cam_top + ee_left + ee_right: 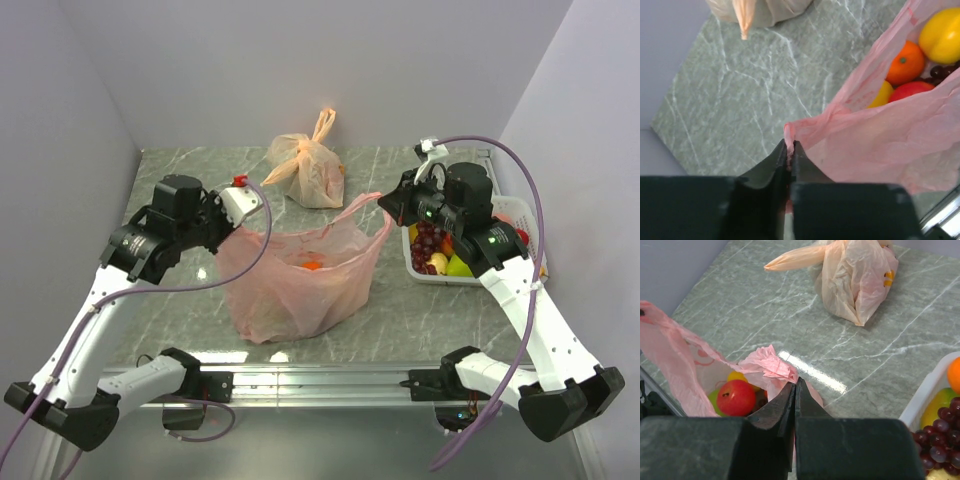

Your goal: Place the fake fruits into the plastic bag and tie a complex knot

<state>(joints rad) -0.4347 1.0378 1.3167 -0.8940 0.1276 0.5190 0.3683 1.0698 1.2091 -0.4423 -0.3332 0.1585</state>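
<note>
Here, left claw (789, 150) and right claw (795, 387) each pinch the plastic bag (300, 285).

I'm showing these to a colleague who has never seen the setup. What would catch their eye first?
The pink-red plastic bag in the middle stands out, stretched open between the left gripper and the right gripper, each pinching one end of its mouth. Bright fake fruits show inside it. Behind it stands a pale orange tied bag; a white basket of more fruit sits at the right.

A robotics lab test cell — plain pale panels (300, 60) box in a marble-patterned table (180, 320). An aluminium rail (330, 380) spans its near edge.
</note>
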